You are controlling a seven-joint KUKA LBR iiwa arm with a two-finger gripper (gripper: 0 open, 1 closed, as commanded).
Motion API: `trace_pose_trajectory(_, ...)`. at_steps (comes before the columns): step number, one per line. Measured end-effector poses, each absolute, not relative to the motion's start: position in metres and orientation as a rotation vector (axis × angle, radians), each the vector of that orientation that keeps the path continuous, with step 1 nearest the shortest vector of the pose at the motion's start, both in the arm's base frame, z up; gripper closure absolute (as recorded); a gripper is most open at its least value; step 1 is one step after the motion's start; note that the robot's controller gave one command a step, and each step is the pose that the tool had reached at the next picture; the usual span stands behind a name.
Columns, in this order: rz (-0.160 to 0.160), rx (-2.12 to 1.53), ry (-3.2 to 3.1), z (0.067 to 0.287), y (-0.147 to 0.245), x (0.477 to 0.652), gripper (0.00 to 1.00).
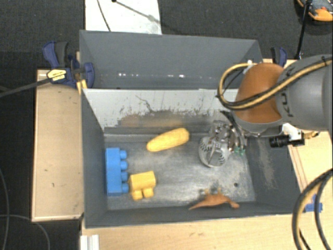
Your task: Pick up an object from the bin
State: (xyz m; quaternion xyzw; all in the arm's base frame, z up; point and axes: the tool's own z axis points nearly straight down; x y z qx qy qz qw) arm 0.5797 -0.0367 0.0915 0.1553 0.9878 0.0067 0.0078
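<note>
My gripper (213, 149) hangs low over the bin floor, right of centre, near the back wall. I see nothing held in it. A yellow corn cob (167, 139) lies just to its left, a short gap away, tilted up to the right. An orange toy lizard (214, 202) lies on the floor below the gripper, close to the front wall.
A blue toy brick (116, 171) lies along the left wall, with a small yellow brick (142, 185) touching its lower right side. The arm with its orange cover and cables reaches in over the bin's right wall.
</note>
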Motion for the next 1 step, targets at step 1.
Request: trace_pose_trajectory(1, 0.000, 0.539, 3.092, 0.2118, -0.0629, 0.5763, 1.00)
